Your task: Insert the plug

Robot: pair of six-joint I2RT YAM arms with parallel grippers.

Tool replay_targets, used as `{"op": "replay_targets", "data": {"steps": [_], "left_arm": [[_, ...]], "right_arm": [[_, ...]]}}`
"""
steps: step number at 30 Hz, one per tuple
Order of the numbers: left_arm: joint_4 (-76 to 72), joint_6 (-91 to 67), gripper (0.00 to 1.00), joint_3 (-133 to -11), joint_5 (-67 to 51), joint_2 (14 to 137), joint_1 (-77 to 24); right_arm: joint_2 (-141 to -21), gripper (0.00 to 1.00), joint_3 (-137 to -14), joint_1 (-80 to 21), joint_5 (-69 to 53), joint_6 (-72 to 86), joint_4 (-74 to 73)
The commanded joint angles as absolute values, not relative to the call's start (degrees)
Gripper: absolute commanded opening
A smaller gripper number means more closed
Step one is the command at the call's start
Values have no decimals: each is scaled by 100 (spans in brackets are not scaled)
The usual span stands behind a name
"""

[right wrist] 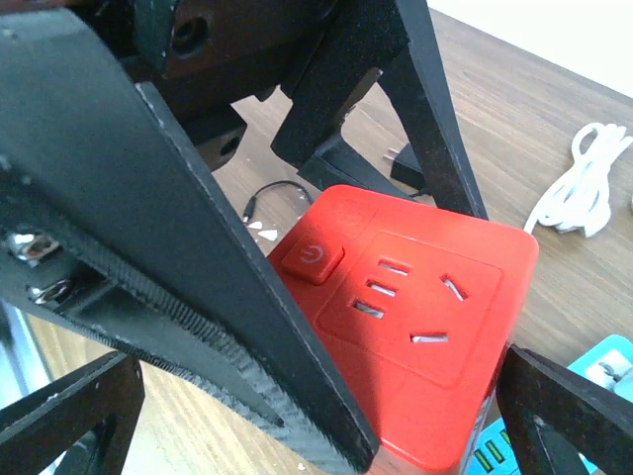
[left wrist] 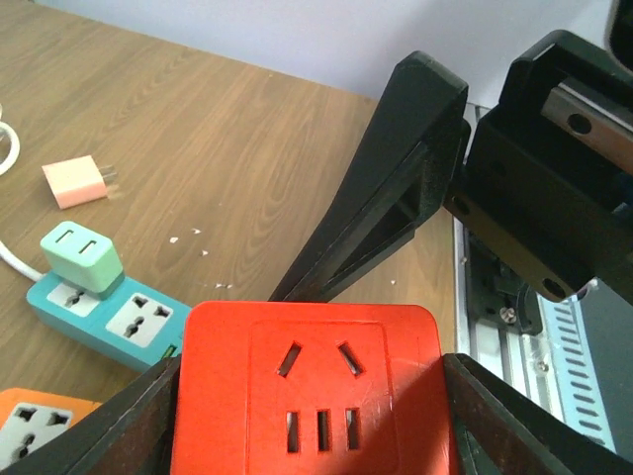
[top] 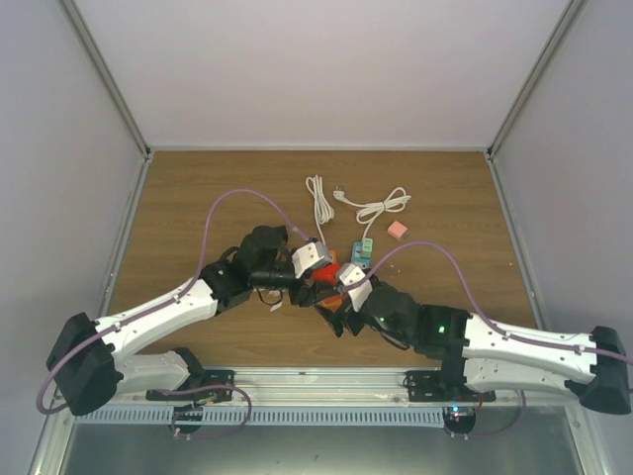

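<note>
Plug is in neither arm yet: the left gripper has its jaws pinching the red socket cube at mid-worktop, the right gripper holds its jaws spread and empty beside it, so next, I judge, it must close on the red socket cube too.

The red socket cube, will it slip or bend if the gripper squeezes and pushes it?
Probably rigid: the red socket cube shows a moulded shell with flat faces, so it should not bend. Its smooth sides may slip in the left gripper if pushed hard. Blocky and square, it looks unlikely to roll.
</note>
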State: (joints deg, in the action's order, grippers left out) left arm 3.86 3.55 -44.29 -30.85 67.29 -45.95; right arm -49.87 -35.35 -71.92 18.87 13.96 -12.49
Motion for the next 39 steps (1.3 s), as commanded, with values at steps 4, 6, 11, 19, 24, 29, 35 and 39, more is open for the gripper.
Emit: {"op": "replay_targets", "data": {"steps": [4, 6, 11, 19, 24, 29, 35, 39], "left_arm": [[220, 1094, 0, -4720, -3267, 6877, -4486], [215, 1268, 0, -4667, -3475, 6907, -4482], [397, 1790, 0, -4603, -3917, 6791, -4467], [1561, 2716, 0, -5275, -4619, 6497, -4398], [2200, 3201, 0, -5598, -5203, 6497, -4254], [3279, 4022, 5, -6127, -5976, 6960, -3985], [4139, 4494, 4, -6722, -6574, 7394, -3442], [3970, 4380, 2, -6588, -6692, 7032, -3298]], "right_arm": [[-5341, 100, -3868, -7268, 1520, 1118, -1240], [-5090, 100, -3916, -7269, 1530, 1087, -1340], [-4517, 100, -3658, -7279, 1560, 1113, -1218], [-4773, 99, -3378, -7266, 822, 622, -732], [-4486, 100, -3259, -7269, 420, 496, -559], [-4809, 100, -3255, -7280, 207, 372, -540], [-4489, 100, -3159, -7279, 744, 393, -412], [-3720, 100, -2952, -7282, 947, 438, -273]]}}
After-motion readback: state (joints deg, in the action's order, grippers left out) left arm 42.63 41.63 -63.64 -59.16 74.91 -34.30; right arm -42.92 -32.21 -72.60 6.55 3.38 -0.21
